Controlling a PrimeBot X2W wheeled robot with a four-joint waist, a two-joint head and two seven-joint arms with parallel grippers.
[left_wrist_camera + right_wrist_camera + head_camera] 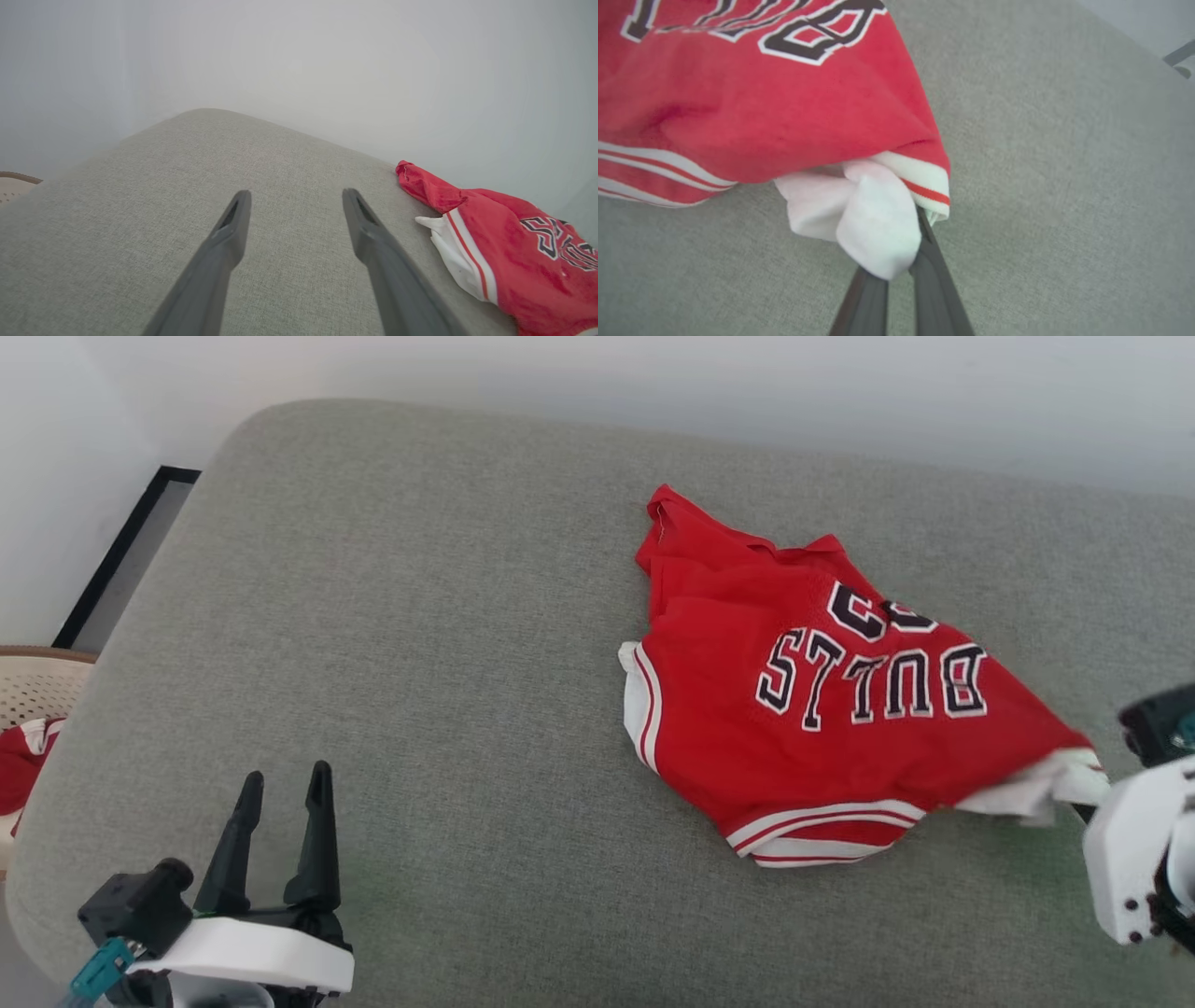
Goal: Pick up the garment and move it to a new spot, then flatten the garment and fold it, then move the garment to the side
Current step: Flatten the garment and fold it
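A broad grey cushion [420, 616] with a woven cover and rounded corners is carrying everything here. Lying directly on its right half is the garment [840, 756], crumpled rather than flat, with its red body facing up. The black, white-outlined "BULLS" lettering is reading upside down in the head view, with part of a number just beyond it. A white sleeve edged in red is poking out on the left, the striped trim is pointing toward the near edge, and a bunched white sleeve is trailing off to the right.
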